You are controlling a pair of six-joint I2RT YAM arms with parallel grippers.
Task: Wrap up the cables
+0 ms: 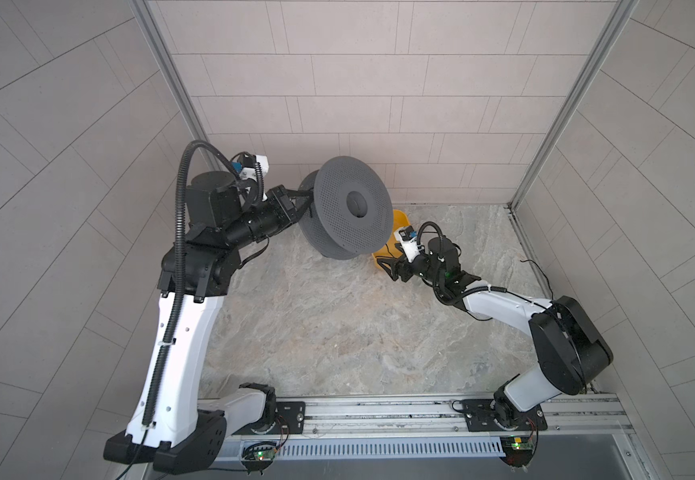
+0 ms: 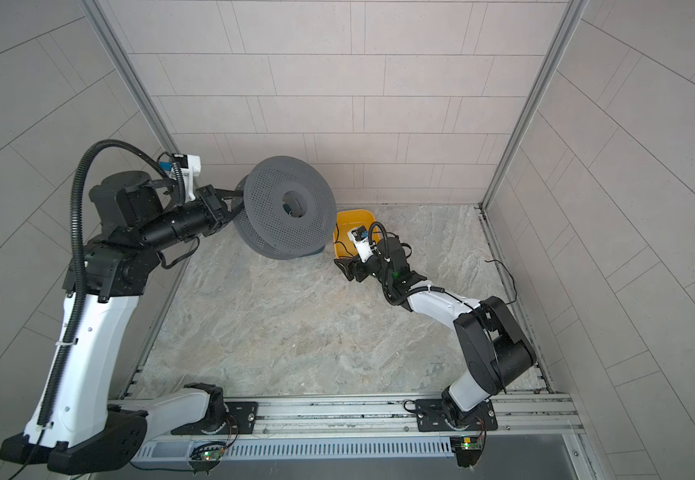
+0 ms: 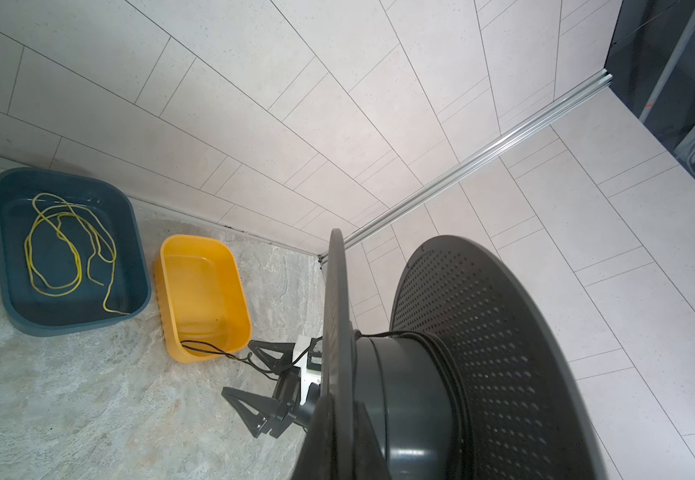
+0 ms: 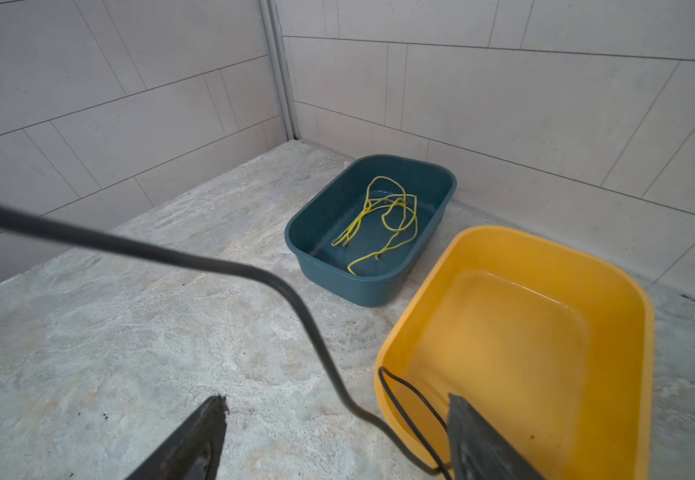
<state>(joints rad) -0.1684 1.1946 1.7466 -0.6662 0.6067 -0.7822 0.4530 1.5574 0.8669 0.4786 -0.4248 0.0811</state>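
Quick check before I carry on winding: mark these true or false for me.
1. The left gripper is shut on the spool flange. True.
2. The right gripper has its jaws clamped on the black cable. False: the jaws stand open and the cable runs loose between them.
3. The black cable drapes over the rim of the yellow bin. True.
4. The yellow-green cord lies in the yellow bin. False: it lies in the teal bin.
5. Some turns of black cable are already on the spool's hub. True.
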